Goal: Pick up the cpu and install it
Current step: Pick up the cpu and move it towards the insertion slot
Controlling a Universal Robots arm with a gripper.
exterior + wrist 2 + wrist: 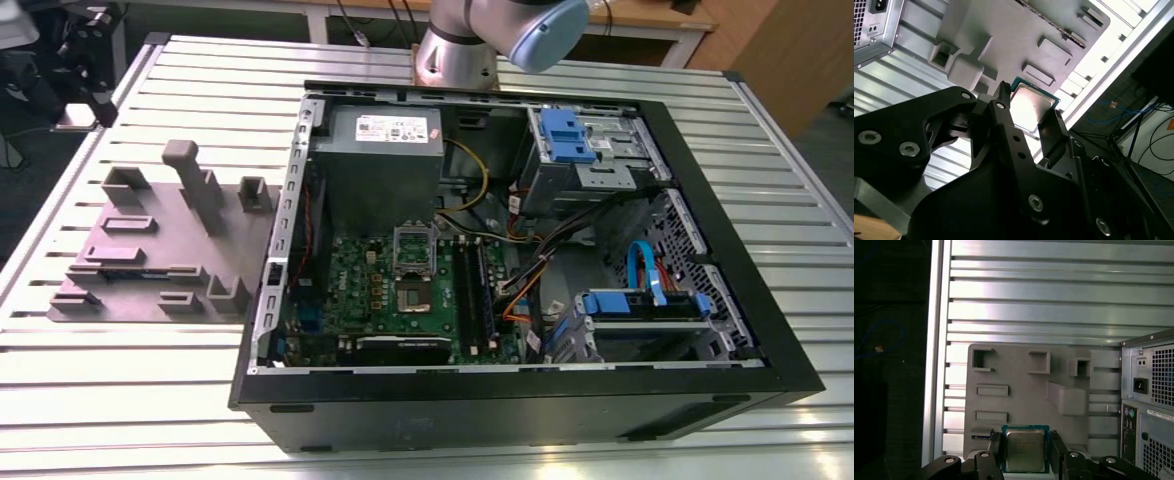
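Observation:
The cpu (1025,450), a flat square chip with a silvery-grey top and a pale green edge, sits between the two black fingers (1056,447) of my gripper (1025,452). Both wrist views show it held well above the grey fixture plate (1019,385). In the second wrist view the cpu (1032,107) has one finger (1003,102) against each side of it, with my gripper (1029,106) shut on it. In the exterior view my gripper is at the top left, away from the open computer case (534,390). On the green motherboard the cpu socket (414,292) lies open.
The grey fixture plate (147,250) with raised holders lies on the slatted metal table (400,65), at the exterior view's left of the case. Inside the case are a grey power supply (380,140), black memory sticks (470,290), blue drive bays (574,140) and loose cables (534,270).

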